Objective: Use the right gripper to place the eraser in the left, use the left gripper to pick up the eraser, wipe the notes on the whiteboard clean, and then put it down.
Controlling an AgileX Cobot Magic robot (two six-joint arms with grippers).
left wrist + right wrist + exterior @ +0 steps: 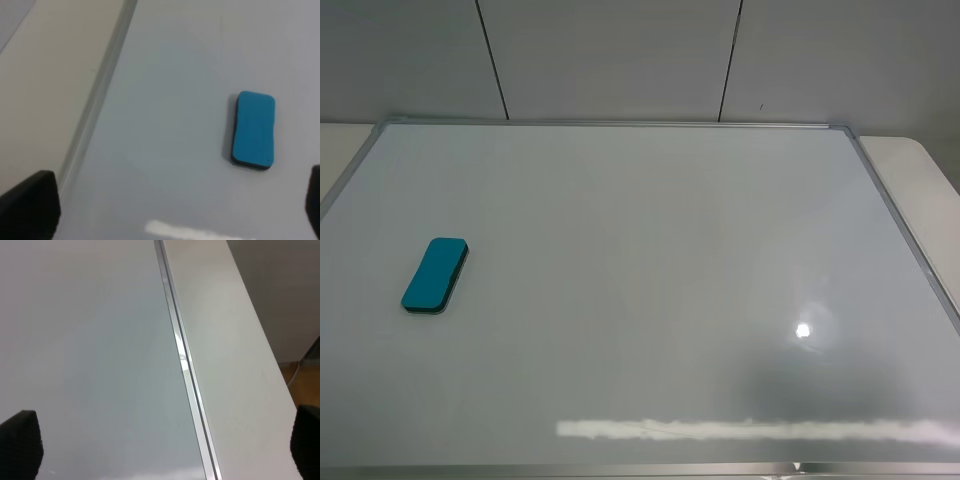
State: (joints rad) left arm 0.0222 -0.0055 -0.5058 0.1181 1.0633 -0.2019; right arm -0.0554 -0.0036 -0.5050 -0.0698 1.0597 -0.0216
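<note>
From the high camera I see the whiteboard point(650, 220), a big glossy white rectangle with a thin silver metal frame, and its lower edge shows along the bottom of the picture. The eraser point(435, 275) lies flat on the left part of the board, well apart from the frame. It is a small teal oblong block with rounded corners and a thin dark layer under it. The surface around it is plain white with a bright spot of lamp reflection at the lower right and a pale streak of reflection near the bottom. None of my arms appears in this view.

In my left wrist view, the eraser point(254, 130) rests on the smooth board point(165, 125), and its dark bottom layer shows as a thin line at the edge. My left gripper point(175, 210) shows only two black fingertips point(30, 205) in the corners, far apart, so the jaws stand open and hold nothing.

In my right wrist view, the silver frame point(185, 365) runs across, with the board on one side and a matte pale table point(230, 365) on the other. My right gripper point(165, 450) also shows only two black tips at the edges, spread wide and empty.
</note>
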